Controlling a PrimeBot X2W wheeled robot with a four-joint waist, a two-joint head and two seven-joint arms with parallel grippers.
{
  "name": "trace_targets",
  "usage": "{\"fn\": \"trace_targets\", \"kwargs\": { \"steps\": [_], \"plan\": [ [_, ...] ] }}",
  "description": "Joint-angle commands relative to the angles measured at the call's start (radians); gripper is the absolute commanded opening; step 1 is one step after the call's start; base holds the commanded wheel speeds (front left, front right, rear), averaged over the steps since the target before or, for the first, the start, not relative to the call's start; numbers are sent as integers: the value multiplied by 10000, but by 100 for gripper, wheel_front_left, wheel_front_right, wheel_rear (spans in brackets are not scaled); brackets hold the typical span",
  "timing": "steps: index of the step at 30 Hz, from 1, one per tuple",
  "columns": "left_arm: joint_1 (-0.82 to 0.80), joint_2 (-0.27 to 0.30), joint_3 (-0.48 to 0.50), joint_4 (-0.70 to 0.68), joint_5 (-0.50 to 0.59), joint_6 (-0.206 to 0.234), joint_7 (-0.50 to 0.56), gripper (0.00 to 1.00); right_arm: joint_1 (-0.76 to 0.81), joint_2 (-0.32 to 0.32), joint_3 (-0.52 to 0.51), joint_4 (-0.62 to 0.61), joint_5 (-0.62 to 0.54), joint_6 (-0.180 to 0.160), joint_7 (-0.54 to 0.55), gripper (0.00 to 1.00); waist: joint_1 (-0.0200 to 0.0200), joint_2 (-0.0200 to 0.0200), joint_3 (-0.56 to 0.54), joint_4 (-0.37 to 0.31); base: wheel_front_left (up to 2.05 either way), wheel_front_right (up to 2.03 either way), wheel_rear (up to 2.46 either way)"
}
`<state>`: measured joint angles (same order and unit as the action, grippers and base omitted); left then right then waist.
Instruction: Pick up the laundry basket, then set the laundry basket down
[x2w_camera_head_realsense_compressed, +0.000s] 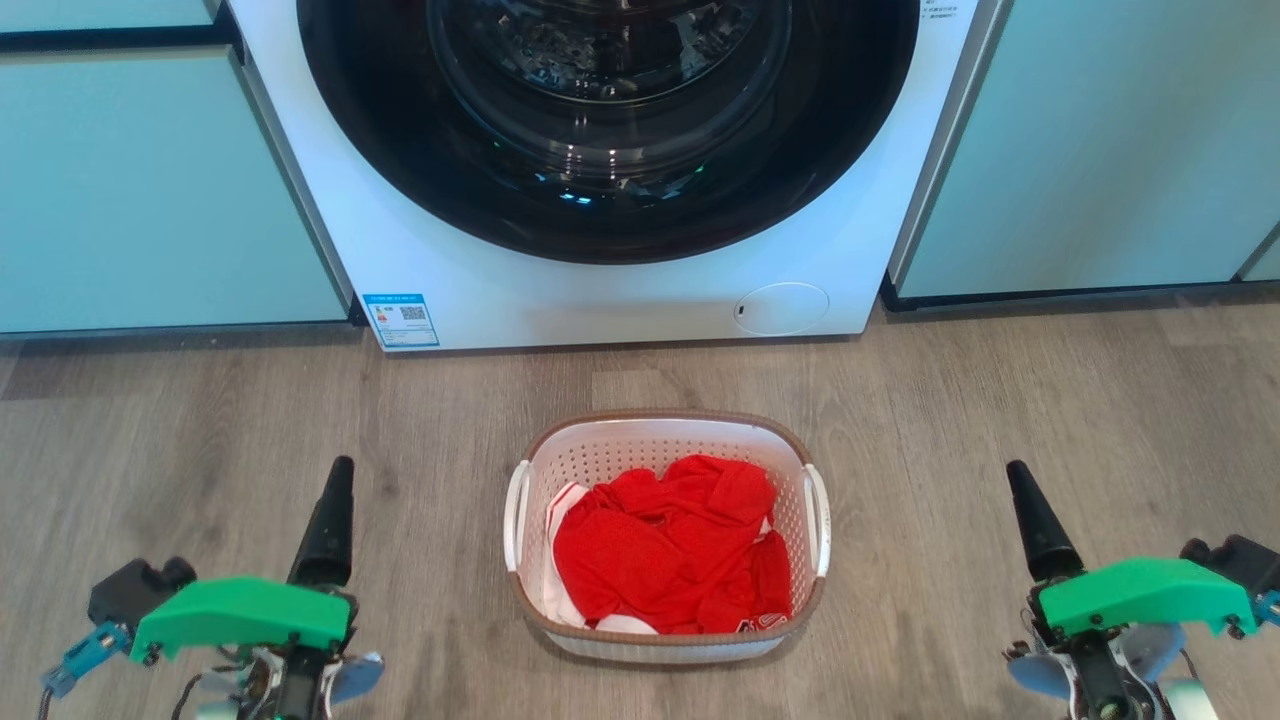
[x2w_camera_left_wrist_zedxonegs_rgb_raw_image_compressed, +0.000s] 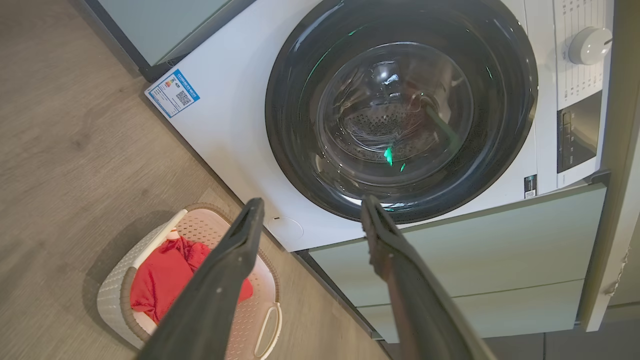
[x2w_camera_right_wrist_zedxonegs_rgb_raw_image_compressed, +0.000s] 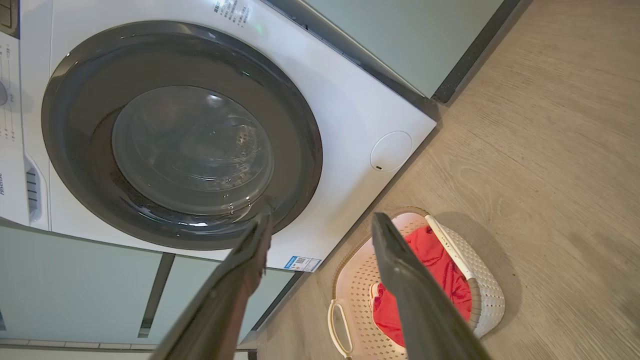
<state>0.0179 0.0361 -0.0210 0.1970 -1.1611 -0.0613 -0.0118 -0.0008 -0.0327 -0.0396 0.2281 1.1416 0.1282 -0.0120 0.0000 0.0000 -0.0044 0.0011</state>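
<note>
1. Right, head view first: the laundry basket sits on the wood floor in front of the washing machine, with red clothes heaped inside. It lies between our arms, the left gripper out to its left and the right gripper out to its right. Both are well apart from it, neither clearly nearer. Its long axis runs from side to side, so a white handle faces each arm. Each gripper shows as a single dark spike here, probably edge-on, so we can't read the jaws from this angle.
2. Over to the left wrist view: the left gripper has its fingers spread with nothing between them. The basket lies low and to the left of them.
3. Now the right wrist view: the right gripper is spread and empty too, with the basket low and to the right. We'd say both arms need to come inward and down.
</note>
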Motion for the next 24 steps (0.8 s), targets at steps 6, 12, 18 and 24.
{"fn": "trace_targets", "kwargs": {
  "steps": [6,12,18,24],
  "plan": [
    [-417,104,-132,-578,1351,85,-276,100,-411,-85,214,-564,-1120,11,-275,100,0,0,-27,17,0,0,0],
    [-282,115,-275,-634,2408,186,-452,100,-348,-92,384,-644,-1961,12,-451,100,0,0,-49,17,0,0,0],
    [-180,174,-399,-692,3189,290,-598,100,-323,-98,493,-665,-2681,13,-597,100,0,0,-57,21,0,0,0],
    [-85,254,-596,-749,4033,437,-773,100,-305,-105,598,-712,-3513,14,-772,100,0,0,-65,23,0,0,0]
  ]
}}
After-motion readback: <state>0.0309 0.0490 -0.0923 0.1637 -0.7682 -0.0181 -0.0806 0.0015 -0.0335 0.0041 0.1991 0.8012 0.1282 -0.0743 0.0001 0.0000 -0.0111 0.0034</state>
